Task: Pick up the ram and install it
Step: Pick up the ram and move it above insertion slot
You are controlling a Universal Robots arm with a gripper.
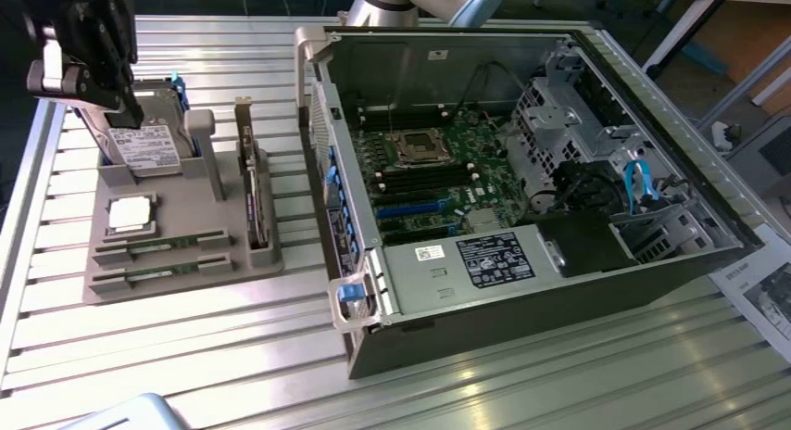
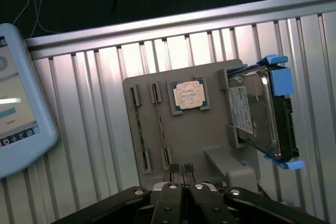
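Two ram sticks, thin green boards, lie edge-up in the front slots of a grey holder (image 1: 235, 263): one (image 1: 161, 245) behind the other (image 1: 158, 272). The wrist view has them as narrow strips (image 2: 138, 129) (image 2: 161, 127) on the holder (image 2: 210, 129). My gripper (image 1: 124, 96) hangs high above the holder, its fingertips nearer the sticks than the hard drive. Its fingers (image 2: 182, 174) are pressed together with nothing between them. The open computer case (image 1: 520, 291) lies at the exterior view's right, motherboard (image 1: 427, 175) exposed.
The holder also carries a hard drive in a blue bracket (image 1: 148, 147) (image 2: 257, 114), a square silver CPU (image 1: 130, 214) (image 2: 189, 95) and an upright dark expansion card (image 1: 254, 198). A light-blue tablet (image 2: 16, 103) lies on the ribbed metal table (image 1: 185, 356).
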